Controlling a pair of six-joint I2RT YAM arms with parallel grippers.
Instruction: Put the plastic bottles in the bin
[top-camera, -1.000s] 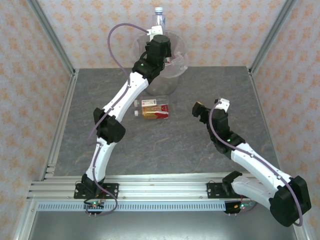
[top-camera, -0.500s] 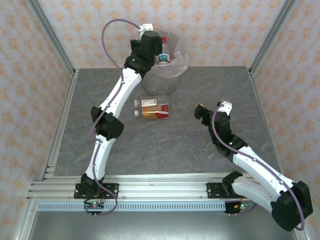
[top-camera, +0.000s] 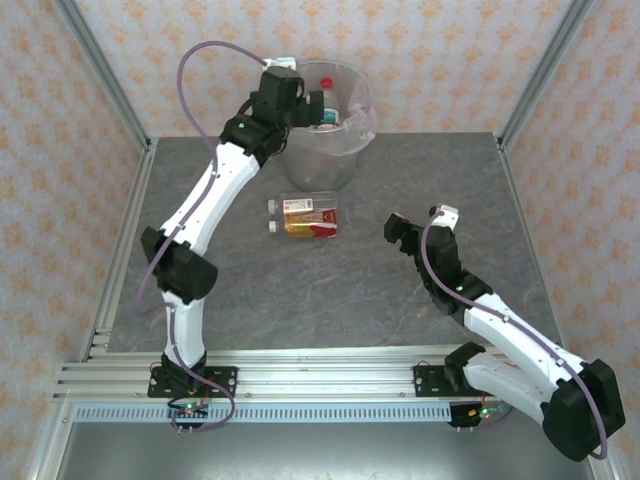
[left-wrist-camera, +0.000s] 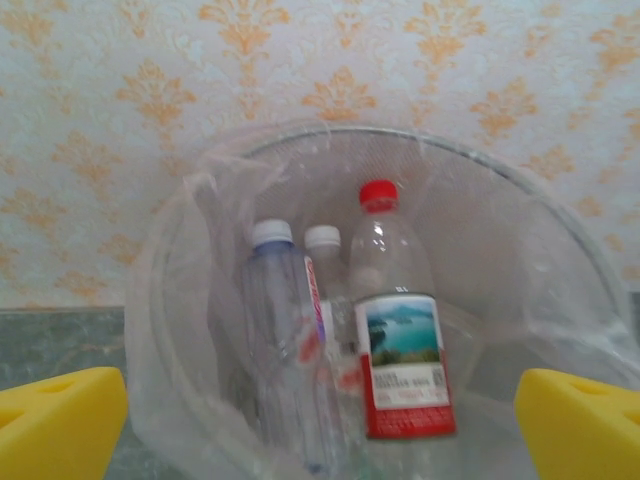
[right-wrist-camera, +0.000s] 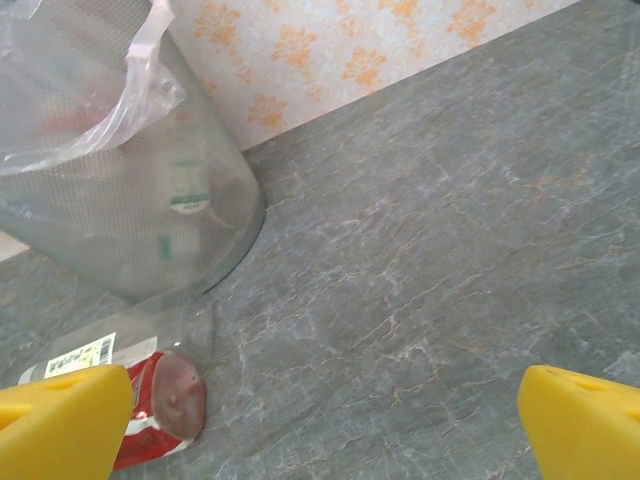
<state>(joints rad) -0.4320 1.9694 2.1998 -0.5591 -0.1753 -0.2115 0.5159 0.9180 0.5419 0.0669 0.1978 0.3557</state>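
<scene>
Left hand (top-camera: 306, 104) hangs spread and empty over the bin (top-camera: 322, 165) at the surface's far edge, with three upright bottles (left-wrist-camera: 402, 360) inside. Right hand (top-camera: 394, 228) is spread beside two lying bottles (top-camera: 303, 218) mid-surface. They are probably light, slick and crushable, so pinch gently across the label.

Bench (top-camera: 400, 190) looks like grey stone or a slate laminate: matt, smooth, with pale veins. The bin (top-camera: 340, 165) is translucent grey plastic with a fine mesh-like texture, lined with a thin, crinkly clear bag (left-wrist-camera: 190, 210) that's a bit shiny. The bottles (left-wrist-camera: 400, 330) inside are clear glossy plastic with smooth caps and slick printed labels, and the loose bottles (top-camera: 305, 218) on the bench look the same. Arms (top-camera: 210, 185) are glossy white plastic shells with matt black joints. Near rail (top-camera: 320, 378) is bare ribbed aluminium. Walls (top-camera: 450, 50) are matt patterned wallpaper. The fingers (left-wrist-camera: 60, 425) on the left pincer (left-wrist-camera: 320, 400) are matt yellow.
</scene>
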